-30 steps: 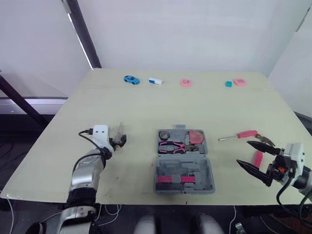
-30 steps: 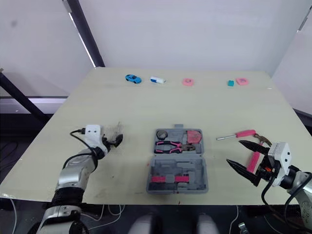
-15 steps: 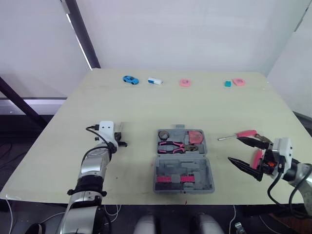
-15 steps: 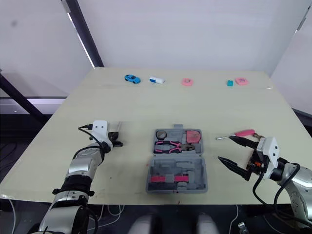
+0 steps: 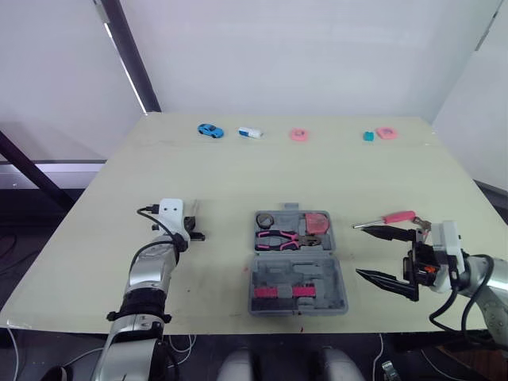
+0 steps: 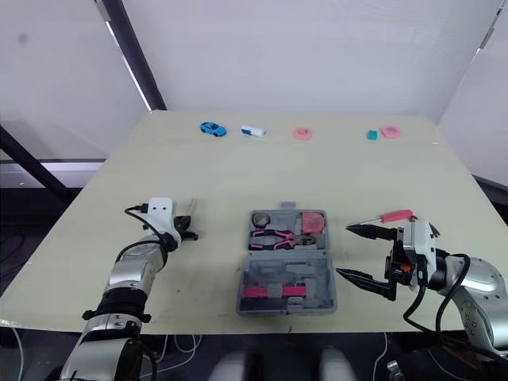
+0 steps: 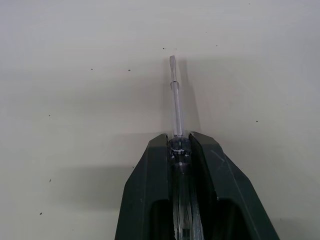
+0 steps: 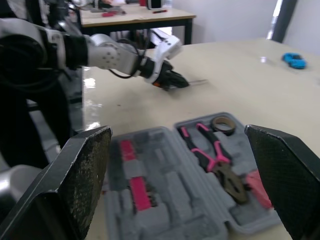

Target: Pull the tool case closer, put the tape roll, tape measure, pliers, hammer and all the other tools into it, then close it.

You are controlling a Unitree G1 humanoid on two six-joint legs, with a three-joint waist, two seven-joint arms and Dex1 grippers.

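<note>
L gripper (image 7: 177,142) clamped, R gripper (image 6: 343,251) agape

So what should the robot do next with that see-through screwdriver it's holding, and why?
Probably swing the left end effector over to the open tool case and set the clear screwdriver in an empty slot. It is shut on the screwdriver, off to the side of the case, where the pliers and tape roll already lie.

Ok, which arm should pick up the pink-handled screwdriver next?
Right. The right claw is open and empty, close to the pink-handled screwdriver right of the tool case. The left claw is shut on a clear screwdriver across the case.
</note>
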